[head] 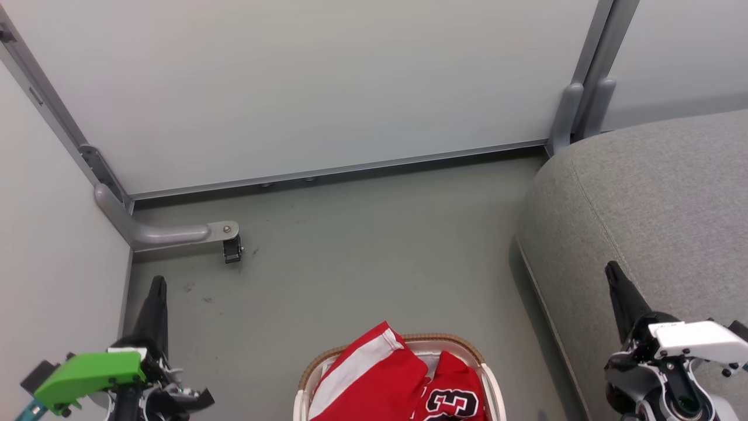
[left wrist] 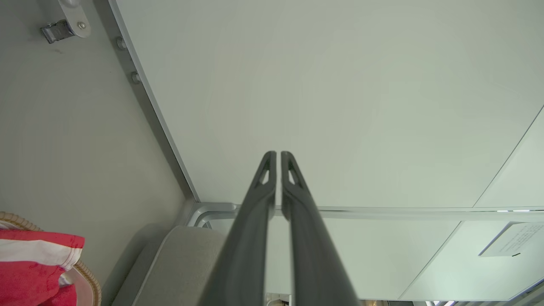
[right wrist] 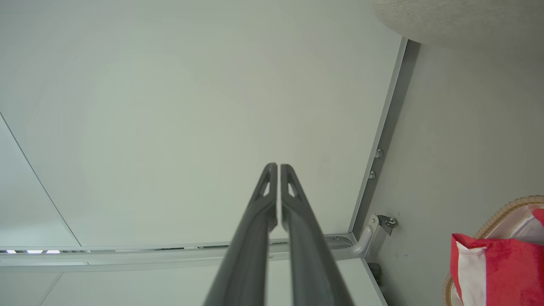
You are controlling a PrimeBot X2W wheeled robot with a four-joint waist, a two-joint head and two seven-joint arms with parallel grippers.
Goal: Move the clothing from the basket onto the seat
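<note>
Both jaws are clenched empty; the red white-striped clothing (head: pixel 374 377) in the white slatted basket (head: pixel 450 338) looks soft and light, best pinched at its raised fold.

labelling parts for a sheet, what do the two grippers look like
Each has two long dark grey fingers tapering to a tip, with a narrow slot near the end. The left gripper has a bright green cover at its base; the right gripper has a white cover over black parts.
</note>
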